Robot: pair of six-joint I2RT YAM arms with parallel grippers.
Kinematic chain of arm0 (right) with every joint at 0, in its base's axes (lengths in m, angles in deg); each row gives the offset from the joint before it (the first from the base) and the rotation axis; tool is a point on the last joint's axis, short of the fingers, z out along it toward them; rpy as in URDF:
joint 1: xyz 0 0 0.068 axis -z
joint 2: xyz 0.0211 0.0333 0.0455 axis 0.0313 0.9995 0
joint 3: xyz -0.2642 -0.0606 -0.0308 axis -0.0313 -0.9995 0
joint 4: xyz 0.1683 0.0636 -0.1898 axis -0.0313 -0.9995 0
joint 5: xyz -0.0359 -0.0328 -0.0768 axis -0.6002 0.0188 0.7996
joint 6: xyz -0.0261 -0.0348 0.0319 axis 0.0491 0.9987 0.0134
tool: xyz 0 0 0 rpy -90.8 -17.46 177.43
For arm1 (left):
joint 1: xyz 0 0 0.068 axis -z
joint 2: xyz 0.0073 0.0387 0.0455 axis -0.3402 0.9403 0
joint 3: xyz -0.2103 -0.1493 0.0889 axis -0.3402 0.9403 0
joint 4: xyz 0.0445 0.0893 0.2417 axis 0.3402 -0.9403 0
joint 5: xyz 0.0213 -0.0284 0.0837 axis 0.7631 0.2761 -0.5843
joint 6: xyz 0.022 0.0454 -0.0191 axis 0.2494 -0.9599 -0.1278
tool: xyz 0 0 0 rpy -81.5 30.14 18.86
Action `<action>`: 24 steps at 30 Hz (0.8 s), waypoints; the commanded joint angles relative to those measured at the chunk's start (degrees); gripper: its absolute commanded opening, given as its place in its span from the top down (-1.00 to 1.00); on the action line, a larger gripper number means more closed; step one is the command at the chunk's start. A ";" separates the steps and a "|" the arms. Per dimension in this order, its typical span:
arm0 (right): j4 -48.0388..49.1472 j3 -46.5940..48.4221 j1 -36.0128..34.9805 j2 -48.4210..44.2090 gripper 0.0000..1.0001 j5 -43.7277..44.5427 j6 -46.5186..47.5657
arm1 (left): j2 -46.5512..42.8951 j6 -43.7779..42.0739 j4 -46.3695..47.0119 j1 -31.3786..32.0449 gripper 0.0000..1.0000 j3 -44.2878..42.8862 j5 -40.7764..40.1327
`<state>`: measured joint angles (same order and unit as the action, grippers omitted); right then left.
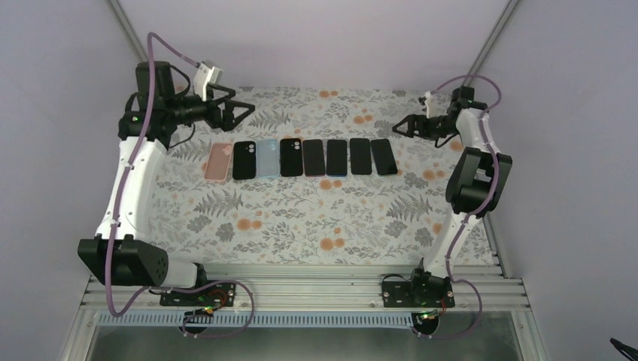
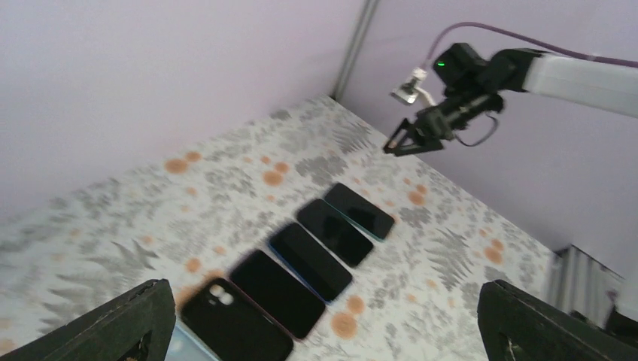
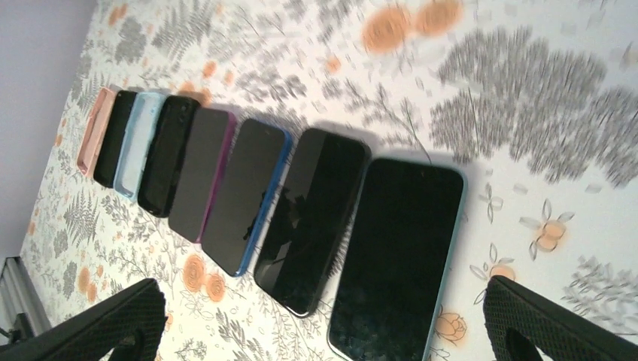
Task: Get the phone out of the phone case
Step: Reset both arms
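Eight flat items lie side by side in one row across the far half of the floral worktop, long edges close together or touching. From the left end come a pink case, a black piece, a light blue case and a black back with camera lenses. After these come four dark screens facing up. The purple-rimmed phone and the blue-rimmed phone appear to sit in coloured cases. The plain black phone lies next, and the teal-edged phone ends the row on the right. Whether its teal edge is a case cannot be told. The left fingers are spread wide and hold nothing, raised near the back-left corner beyond the pink case. The right fingers also stand wide apart and empty. They hang in the air beyond the right end of the row, with the teal-edged phone lying between them in the wrist view.
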<state>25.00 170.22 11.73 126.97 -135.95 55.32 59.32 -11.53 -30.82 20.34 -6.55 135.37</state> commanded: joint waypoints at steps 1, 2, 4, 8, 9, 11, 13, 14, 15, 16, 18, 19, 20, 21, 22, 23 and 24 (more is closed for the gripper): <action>-4.65 5.27 -0.29 -6.78 -0.99 -1.25 4.28 | 2.68 -3.28 -10.20 -0.82 -1.00 -10.03 -8.26; -4.95 5.59 -0.33 -8.25 -0.99 -1.47 4.90 | 3.55 -4.00 -12.22 -1.11 -1.00 -12.16 -9.88; -5.10 5.49 -0.25 -11.14 -0.99 -2.23 5.87 | 4.91 -5.17 -15.53 -2.08 -1.00 -15.18 -12.21; -4.66 3.83 0.30 -16.78 -0.99 -4.80 6.59 | 5.32 -6.57 -17.55 -6.08 -1.00 -17.10 -16.74; -4.02 2.80 0.52 -18.25 -0.99 -5.41 6.60 | 5.01 -7.08 -17.55 -7.41 -1.00 -16.76 -16.87; -1.81 -0.10 1.20 -21.69 -0.99 -5.97 6.26 | 4.23 -7.76 -16.93 -10.65 -1.00 -15.21 -17.15; 1.29 -4.40 2.00 -25.47 -0.99 -5.63 5.63 | 2.59 -7.40 -14.83 -13.76 -1.00 -12.09 -17.18; 2.79 -6.30 2.44 -27.42 -0.99 -5.41 5.30 | 1.69 -7.36 -13.63 -15.32 -1.00 -10.40 -16.98; 4.36 -7.90 2.90 -29.47 -0.99 -4.95 4.95 | 0.89 -7.30 -12.52 -16.84 -1.00 -8.52 -16.79; 5.48 -9.52 3.40 -30.63 -0.99 -4.70 4.71 | -0.02 -7.21 -11.27 -18.22 -1.00 -6.80 -16.57; 7.47 -12.02 4.27 -32.34 -0.99 -4.32 4.58 | -1.04 -7.20 -9.44 -20.65 -1.00 -3.33 -16.37; 8.15 -13.14 4.61 -32.86 -0.99 -4.10 4.58 | -1.51 -7.10 -8.58 -21.87 -1.00 -1.50 -16.21; 8.79 -14.21 4.85 -33.26 -0.99 -3.92 4.58 | -1.87 -7.19 -7.88 -22.97 -1.00 0.47 -15.84; 9.38 -15.19 5.10 -33.52 -0.99 -3.81 4.62 | -2.34 -7.31 -7.07 -24.02 -1.00 2.32 -15.43; 10.10 -16.33 5.35 -33.73 -0.99 -3.60 4.66 | -2.57 -7.41 -6.20 -25.04 -1.00 4.20 -15.14; 10.98 -17.45 5.68 -33.95 -0.99 -3.32 4.50 | -3.22 -7.59 -5.19 -25.89 -1.00 6.17 -14.90; 11.82 -18.70 6.05 -34.20 -0.99 -3.11 4.23 | -3.87 -7.91 -3.90 -26.58 -1.00 8.58 -14.72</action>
<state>31.92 155.31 16.53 93.55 -139.29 60.02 58.03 -18.19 -39.98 -3.64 -3.82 119.22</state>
